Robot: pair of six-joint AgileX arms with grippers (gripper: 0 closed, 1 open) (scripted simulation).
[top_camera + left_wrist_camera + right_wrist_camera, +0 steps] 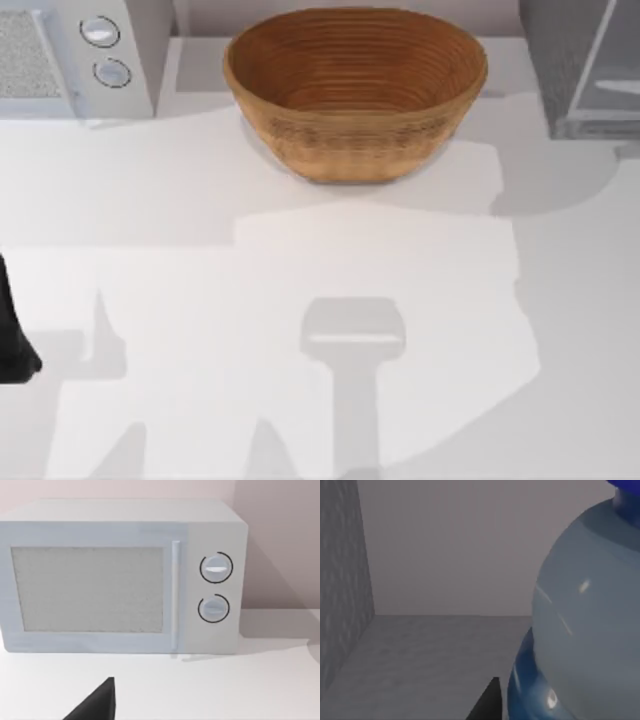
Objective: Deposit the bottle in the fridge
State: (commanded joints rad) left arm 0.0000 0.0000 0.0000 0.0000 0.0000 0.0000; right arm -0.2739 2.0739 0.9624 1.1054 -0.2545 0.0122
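**Inspector:** Start nearest. What does the right wrist view show?

**Assistant:** The bottle point(585, 620) sits close against the lens, clear body, blue label low down, a sliver of blue cap at the upper corner. One dark fingertip point(487, 702) shows beside it. Whether the right pincer is clenched on the bottle or has let go, I cannot tell.

**Inspector:** And beyond it?

**Assistant:** A grey floor, a mottled grey side wall and a pale back wall. That reads as the inside of the fridge point(350, 580), so the bottle appears to be inside the cabinet, though I cannot see it resting on the floor.

**Inspector:** The left arm?

**Assistant:** Parked at the left edge of the tabletop point(300, 400), facing the white microwave point(120, 575). One dark fingertip point(97, 702) is in view; pincer state not determinable.

**Inspector:** Farther back?

**Assistant:** A wicker basket point(355, 95) at centre rear, the fridge point(585, 65) at the rear right corner.

**Inspector:** Risks?

**Assistant:** If released while tilted or above the floor, the bottle could topple or roll out. A careless withdrawal could drag it along.
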